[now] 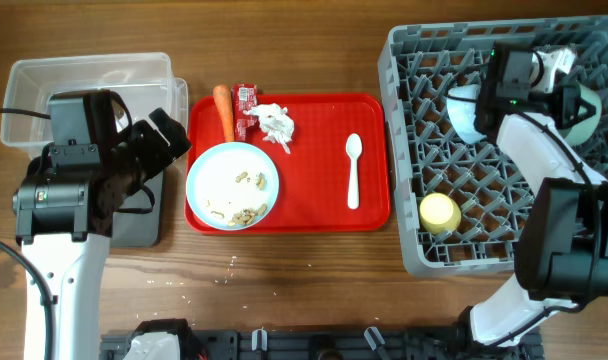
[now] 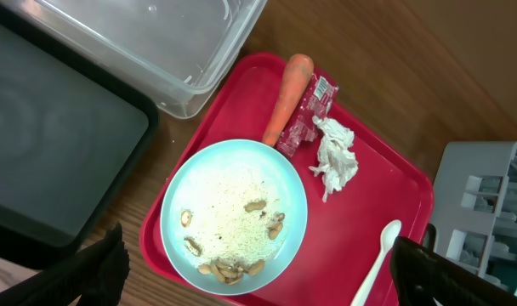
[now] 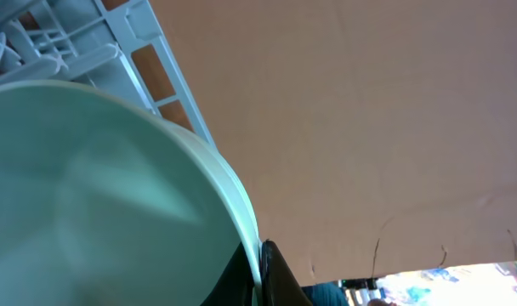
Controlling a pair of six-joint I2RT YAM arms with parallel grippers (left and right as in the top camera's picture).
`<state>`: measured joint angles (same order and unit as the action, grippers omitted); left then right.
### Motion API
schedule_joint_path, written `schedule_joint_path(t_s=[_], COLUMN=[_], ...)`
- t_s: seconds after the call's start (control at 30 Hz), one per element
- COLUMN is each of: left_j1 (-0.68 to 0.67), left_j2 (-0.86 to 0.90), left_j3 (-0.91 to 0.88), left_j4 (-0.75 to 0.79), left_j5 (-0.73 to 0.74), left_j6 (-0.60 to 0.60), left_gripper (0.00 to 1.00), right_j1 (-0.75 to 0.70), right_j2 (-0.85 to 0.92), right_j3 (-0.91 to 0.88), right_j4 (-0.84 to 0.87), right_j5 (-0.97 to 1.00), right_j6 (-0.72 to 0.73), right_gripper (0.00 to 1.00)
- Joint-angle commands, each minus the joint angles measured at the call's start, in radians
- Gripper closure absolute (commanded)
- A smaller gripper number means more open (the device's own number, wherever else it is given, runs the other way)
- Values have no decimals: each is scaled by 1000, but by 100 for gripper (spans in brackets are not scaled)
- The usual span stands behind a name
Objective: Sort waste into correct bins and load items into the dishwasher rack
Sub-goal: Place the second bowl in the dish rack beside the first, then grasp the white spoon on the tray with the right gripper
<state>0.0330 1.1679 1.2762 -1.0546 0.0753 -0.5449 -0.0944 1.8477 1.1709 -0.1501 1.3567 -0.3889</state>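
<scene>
left tool [image 2: 258,255]: spread wide, gripping nothing, plate [image 2: 233,204] with crumbs right below it, mid-counter
right tool [image 3: 257,274]: clamped on pale green bowl [image 3: 97,187] rim, in the rack [image 1: 434,60], counter's far right corner

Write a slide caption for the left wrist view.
Open left gripper above a red tray holding a plate with crumbs, carrot, wrapper, tissue and spoon.

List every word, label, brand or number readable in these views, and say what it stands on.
No text can be read in any view.
The small red crinkled wrapper, beside the orange carrot on the flat red plastic tray, carries pale print that is too small and blurred to read.
Nothing else shows lettering.
</scene>
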Motion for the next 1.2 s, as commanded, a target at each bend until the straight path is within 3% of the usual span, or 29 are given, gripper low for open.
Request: schedule_joint_path(t_s=[0.0,0.1,0.13,0.17,0.2,0.3,0.43,0.63,0.77,0.83,1.03,1.17], left_j1=[5,5,5,5,5,5,5,5,5,5,5,5], left_j2=[5,5,5,5,5,5,5,5,5,5,5,5], left_j3=[2,2,2,2,2,2,1,2,2,2,1,2], left_j4=[2,2,2,2,2,2,2,2,2,2,2,2], left_j5=[-14,-14,-14,-14,-14,-14,-14,-14,-14,-14,-14,-14], left_j6=[-14,-13,-14,-14,-14,-14,-14,-14,-14,-14,-14,-14], left_gripper=[0,0,0,0,0,0,0,0,0,0,0,0], right_j1=[5,35,56,78,97,146,215,359,492,535,672,806], right_j2=[24,24,24,24,24,24,24,-6,-13,-24,-108,-161], right_j3=[-18,-18,-18,-18,-18,-18,-16,10,79,120,233,233], right_j4=[37,135,193,258,318,454,615,966,1302,1364,1394,1147], right_j5=[-31,-31,-31,-31,-31,-40,12,11,3,3,-34,-20], right_j6=[-35,-89,-119,-180,-241,-406,-469,-706,-912,-937,-804,-630], right_gripper=[96,92,80,46,35,25,4,0,0,0,0,0])
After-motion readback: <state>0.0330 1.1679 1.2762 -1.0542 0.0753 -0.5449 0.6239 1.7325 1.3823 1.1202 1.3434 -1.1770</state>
